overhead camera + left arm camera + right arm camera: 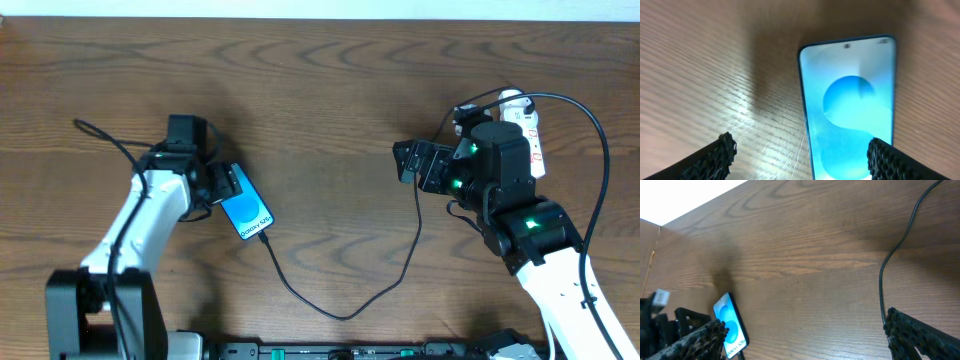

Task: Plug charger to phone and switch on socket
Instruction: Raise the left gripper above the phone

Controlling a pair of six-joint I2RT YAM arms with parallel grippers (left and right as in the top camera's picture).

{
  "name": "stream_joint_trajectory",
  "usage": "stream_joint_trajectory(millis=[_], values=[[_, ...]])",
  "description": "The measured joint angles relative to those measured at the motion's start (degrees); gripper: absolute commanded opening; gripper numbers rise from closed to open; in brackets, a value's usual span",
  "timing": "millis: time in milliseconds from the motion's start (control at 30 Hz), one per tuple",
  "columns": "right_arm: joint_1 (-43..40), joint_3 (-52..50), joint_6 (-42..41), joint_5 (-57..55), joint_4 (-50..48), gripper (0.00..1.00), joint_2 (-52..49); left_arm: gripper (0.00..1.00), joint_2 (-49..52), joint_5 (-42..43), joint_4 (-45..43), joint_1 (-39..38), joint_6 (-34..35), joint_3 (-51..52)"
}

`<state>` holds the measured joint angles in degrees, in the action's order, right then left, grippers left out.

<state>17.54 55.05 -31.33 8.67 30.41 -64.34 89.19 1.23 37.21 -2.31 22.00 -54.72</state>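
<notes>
The wooden counter [320,90] fills my overhead view. The left arm [140,215] comes in from the near left corner and the right arm [550,260] from the near right.

The socket [537,150] lies at the far right. It is a narrow white strip with small red marks, and the right arm hides much of it. I cannot tell how its switch stands.

The phone [246,210] lies flat on the left part of the counter, a bit turned, with its blue screen up. It is well apart from the socket.

The charger [340,313] is a thin black cable. It runs from the right arm's side down toward the near edge in a loose curve, then up to the near short edge of the phone, where its end meets the phone. I cannot tell if the plug sits fully inside.

The left tool [802,157] is at the far end of the phone. Its jaws are wide apart and grip nothing. In the left wrist view one finger [722,150] is over bare wood to one side of the phone, and the other is at the phone's opposite long edge.

The right tool [415,160] is over bare wood in the middle right, near the cable. Its jaws are also fully apart, with nothing between them.
</notes>
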Motion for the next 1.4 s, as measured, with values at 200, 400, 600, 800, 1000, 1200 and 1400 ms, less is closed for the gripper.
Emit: stream_joint_trajectory(millis=[200,400,600,800,1000,1200,1400], values=[[0.0,0.0,0.0,-0.5,1.0,0.99,0.0,0.86,-6.2,-4.3,0.2,-5.6,-3.4,-0.2],[0.0,0.0,0.0,-1.7,2.4,0.99,0.0,0.86,-15.6,-5.4,0.3,-7.6,-5.7,-0.2],[0.0,0.0,0.1,-2.3,2.8,0.99,0.0,0.87,-28.2,-5.9,0.3,-7.7,-6.0,-0.3],[0.0,0.0,0.2,-2.3,2.8,0.99,0.0,0.86,-35.7,-5.9,0.3,-7.7,-6.0,-0.4],[0.0,0.0,0.2,-2.3,2.8,0.99,0.0,0.86,-36.2,-5.9,0.3,-7.7,-6.0,-0.4],[0.0,0.0,0.2,-2.4,3.4,0.99,0.0,0.86,-35.4,-5.9,0.3,-7.7,-6.0,-0.4],[0.0,0.0,0.2,-2.5,4.4,0.99,0.0,0.86,-34.1,-5.9,0.3,-7.7,-6.0,-0.4]])
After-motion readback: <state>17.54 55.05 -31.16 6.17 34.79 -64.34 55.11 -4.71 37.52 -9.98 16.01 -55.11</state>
